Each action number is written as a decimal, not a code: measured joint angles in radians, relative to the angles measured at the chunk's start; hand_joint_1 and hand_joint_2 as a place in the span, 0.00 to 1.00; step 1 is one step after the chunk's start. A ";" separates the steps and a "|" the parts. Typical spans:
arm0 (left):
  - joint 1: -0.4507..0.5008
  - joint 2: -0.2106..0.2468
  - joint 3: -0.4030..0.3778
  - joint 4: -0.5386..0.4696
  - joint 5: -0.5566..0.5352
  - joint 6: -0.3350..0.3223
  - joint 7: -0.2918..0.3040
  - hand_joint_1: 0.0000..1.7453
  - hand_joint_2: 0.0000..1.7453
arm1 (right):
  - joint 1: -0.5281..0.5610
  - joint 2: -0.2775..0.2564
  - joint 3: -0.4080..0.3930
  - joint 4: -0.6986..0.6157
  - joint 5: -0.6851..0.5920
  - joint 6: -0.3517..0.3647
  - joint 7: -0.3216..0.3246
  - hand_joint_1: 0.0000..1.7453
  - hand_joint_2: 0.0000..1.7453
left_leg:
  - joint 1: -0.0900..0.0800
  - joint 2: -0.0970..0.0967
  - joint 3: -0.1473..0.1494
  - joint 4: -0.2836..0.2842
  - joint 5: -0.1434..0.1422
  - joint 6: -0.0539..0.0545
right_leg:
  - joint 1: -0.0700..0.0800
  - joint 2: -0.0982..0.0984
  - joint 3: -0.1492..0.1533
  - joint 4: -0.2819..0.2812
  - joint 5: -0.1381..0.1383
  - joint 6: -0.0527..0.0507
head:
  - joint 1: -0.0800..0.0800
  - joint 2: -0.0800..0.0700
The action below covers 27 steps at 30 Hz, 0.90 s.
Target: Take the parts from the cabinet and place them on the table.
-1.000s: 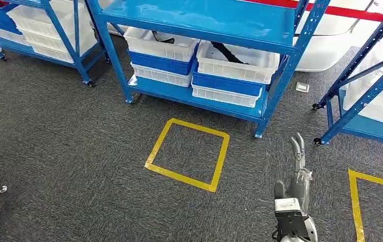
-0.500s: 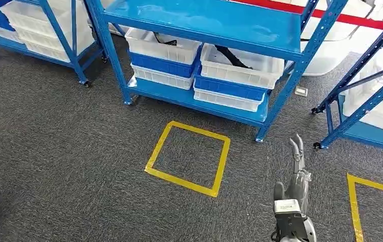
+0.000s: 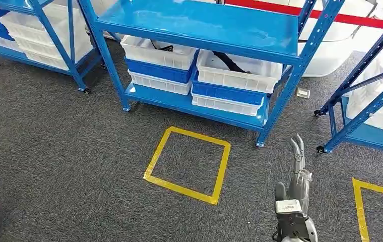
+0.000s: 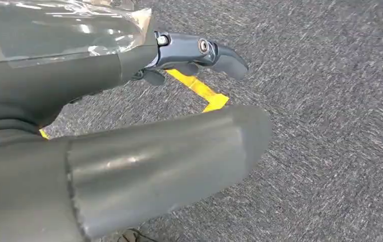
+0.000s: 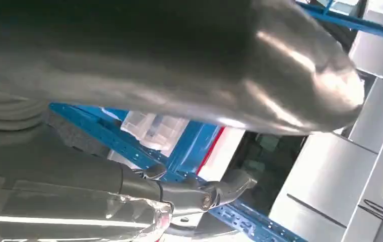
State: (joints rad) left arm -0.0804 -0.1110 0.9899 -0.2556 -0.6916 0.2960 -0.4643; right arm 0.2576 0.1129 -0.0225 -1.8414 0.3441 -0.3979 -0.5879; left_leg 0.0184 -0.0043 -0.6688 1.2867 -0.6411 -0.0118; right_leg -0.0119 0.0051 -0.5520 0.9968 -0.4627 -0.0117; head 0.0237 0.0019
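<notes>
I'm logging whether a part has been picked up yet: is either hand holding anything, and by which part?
No. The right hand has its fingers straight with nothing in them, and the left hand shows nothing in its grasp.

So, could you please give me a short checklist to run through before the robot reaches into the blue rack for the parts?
1. Right hand free: ok, fingers extended, holding nothing.
2. Left hand free: ok, nothing held, grey carpet beyond its fingers.
3. Parts present: ok, dark pieces lie in both top white bins.
4. Standing on the yellow floor square: not ok, it lies ahead.
5. Rack within reach: not ok, the lower shelf sits beyond the square.
6. Table for drop-off located: cannot tell.
</notes>
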 joint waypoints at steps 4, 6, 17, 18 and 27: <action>0.001 0.003 0.000 0.000 0.000 -0.005 -0.003 0.00 0.00 | 0.001 -0.003 0.000 0.003 -0.004 0.000 0.000 0.00 0.00 | 0.005 0.002 0.018 -0.134 0.149 -0.001 | -0.002 0.005 0.031 0.001 -0.024 0.009 | 0.000 0.000; 0.001 0.003 0.000 0.000 -0.001 -0.006 -0.003 0.00 0.00 | 0.000 -0.004 0.000 0.003 -0.006 -0.002 0.000 0.00 0.00 | 0.002 0.001 0.070 -0.244 0.185 0.003 | 0.007 0.005 0.037 0.002 -0.038 0.021 | 0.000 0.000; 0.000 0.006 0.000 0.000 -0.010 -0.012 -0.007 0.00 0.00 | 0.001 -0.024 0.000 0.005 -0.022 -0.018 -0.002 0.00 0.00 | -0.004 0.000 0.112 -0.270 0.159 0.059 | 0.001 0.003 -0.173 0.328 -0.136 0.058 | 0.003 0.000; 0.000 0.006 0.000 0.000 -0.010 -0.012 -0.007 0.00 0.00 | 0.001 -0.026 0.000 0.006 -0.022 -0.019 -0.002 0.00 0.00 | -0.004 -0.002 0.121 -0.270 0.153 0.058 | -0.001 0.003 -0.161 0.279 -0.100 0.068 | 0.004 0.000; -0.005 0.011 0.000 0.000 -0.011 -0.012 -0.011 0.00 0.00 | -0.007 -0.038 0.001 0.009 -0.030 -0.028 -0.003 0.00 0.00 | 0.000 0.000 0.157 -0.235 0.081 0.012 | -0.006 0.000 -0.027 0.009 0.015 0.020 | 0.002 0.000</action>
State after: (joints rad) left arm -0.0855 -0.1003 0.9895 -0.2556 -0.7031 0.2842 -0.4753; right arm 0.2507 0.0751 -0.0217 -1.8322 0.3143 -0.4261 -0.5909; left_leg 0.0184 -0.0047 -0.5123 1.0518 -0.5602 0.0004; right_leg -0.0177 0.0048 -0.5794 1.0057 -0.4482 0.0082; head 0.0252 0.0019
